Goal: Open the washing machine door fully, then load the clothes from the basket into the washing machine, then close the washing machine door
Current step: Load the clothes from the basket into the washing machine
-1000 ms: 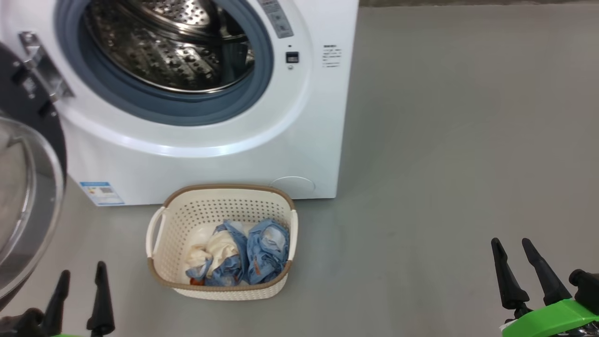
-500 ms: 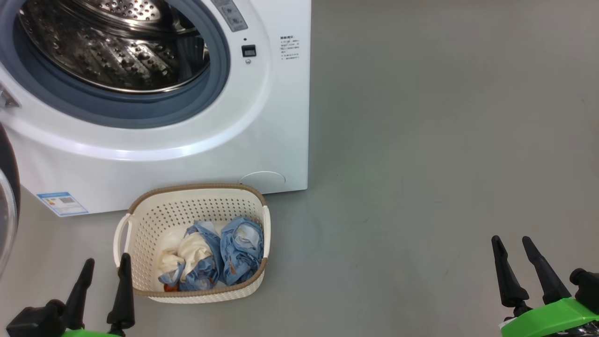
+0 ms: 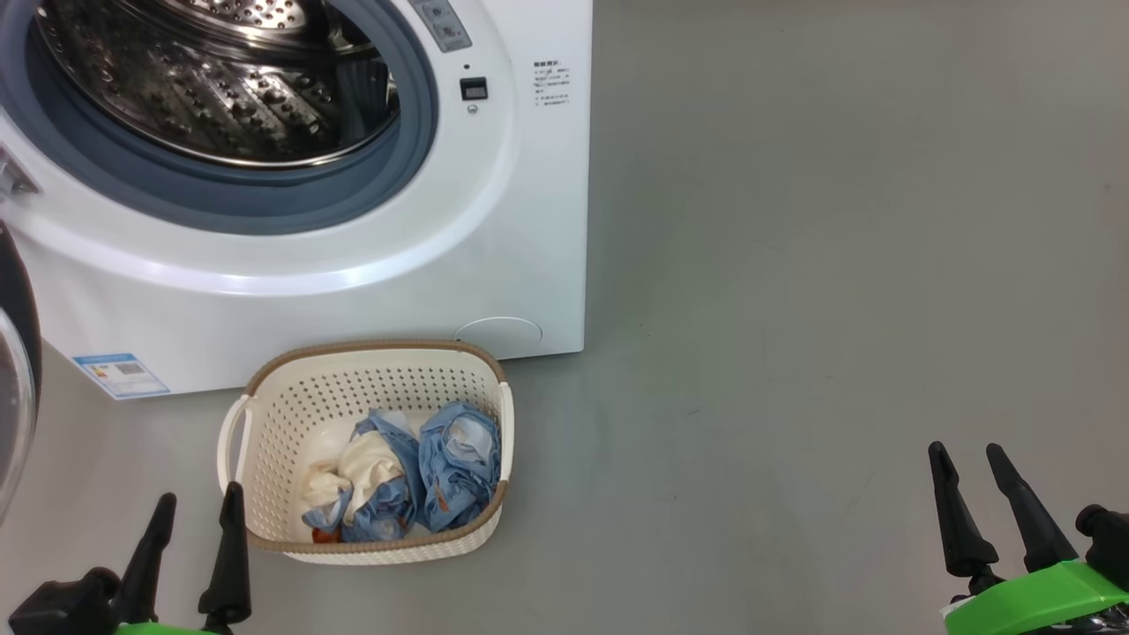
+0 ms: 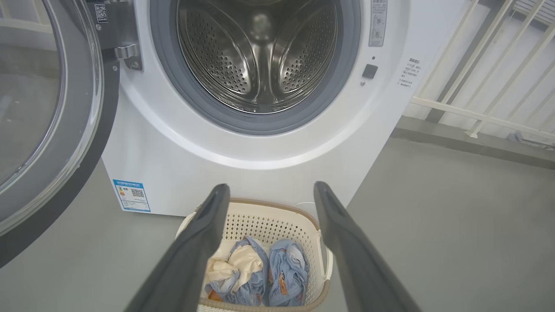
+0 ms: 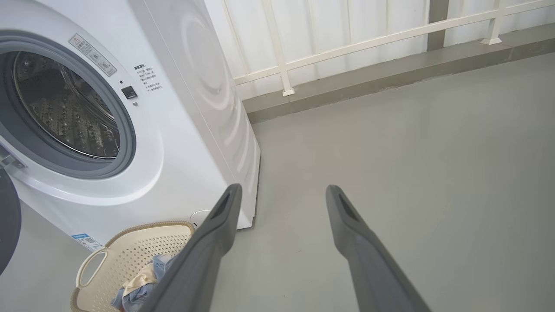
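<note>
White boxy front-loading washing machine [image 3: 353,291] at upper left. Its glossy black round door [image 4: 93,143] stands open at the left edge. Cream perforated plastic basket [image 3: 370,388], brown rim, lower left, long axis left-right, holds crumpled light-blue and cream clothes [image 3: 423,481]. Blue corner label [image 3: 121,375]: illegible. Left gripper [image 3: 199,494] and right gripper [image 3: 965,450]: jaws spread, empty.

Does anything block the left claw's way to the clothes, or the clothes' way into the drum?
Nothing visible. The open left claw faces the basket, the clothes lie uncovered in it, and the door is swung aside from the drum.
</note>
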You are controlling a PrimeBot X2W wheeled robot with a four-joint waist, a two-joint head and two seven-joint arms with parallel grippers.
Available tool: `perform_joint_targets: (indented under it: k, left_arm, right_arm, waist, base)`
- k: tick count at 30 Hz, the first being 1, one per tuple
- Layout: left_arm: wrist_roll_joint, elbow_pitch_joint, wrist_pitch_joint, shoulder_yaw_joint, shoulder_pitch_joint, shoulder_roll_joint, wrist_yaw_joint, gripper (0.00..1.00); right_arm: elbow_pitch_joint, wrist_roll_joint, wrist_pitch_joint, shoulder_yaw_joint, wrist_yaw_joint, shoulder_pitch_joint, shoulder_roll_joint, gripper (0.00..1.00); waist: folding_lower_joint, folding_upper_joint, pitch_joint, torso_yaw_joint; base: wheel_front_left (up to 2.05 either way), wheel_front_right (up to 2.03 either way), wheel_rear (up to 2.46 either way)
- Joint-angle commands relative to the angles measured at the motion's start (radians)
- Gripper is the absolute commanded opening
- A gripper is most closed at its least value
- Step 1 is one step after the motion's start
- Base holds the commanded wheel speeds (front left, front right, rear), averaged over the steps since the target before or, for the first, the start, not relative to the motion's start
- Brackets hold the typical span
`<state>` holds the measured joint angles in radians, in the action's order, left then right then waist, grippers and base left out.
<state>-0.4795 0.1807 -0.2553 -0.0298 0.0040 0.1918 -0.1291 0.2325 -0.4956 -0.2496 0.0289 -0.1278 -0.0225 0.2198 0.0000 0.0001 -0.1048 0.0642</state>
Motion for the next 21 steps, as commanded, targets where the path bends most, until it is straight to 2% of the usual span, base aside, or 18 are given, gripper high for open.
perform_joint_targets:
  k: [1,21]
  left_arm:
    - [-0.013,-0.015,-0.006,0.027,-0.036,0.03,-0.002,1.0]
    - [-0.028,-0.013,-0.006,0.015,-0.07,0.053,-0.002,1.0]
  right_arm:
    - [-0.027,0.005,-0.012,-0.017,-0.003,-0.026,0.011,1.0]
    - [-0.027,0.009,-0.012,-0.02,-0.003,-0.05,-0.008,1.0]
  waist:
    - [0.0,-0.0001,-0.001,-0.002]
    - [0.0,-0.0001,-0.035,-0.004]
  base:
    - [0.08,-0.31,0.23]
    - [0.69,-1.31,0.62]
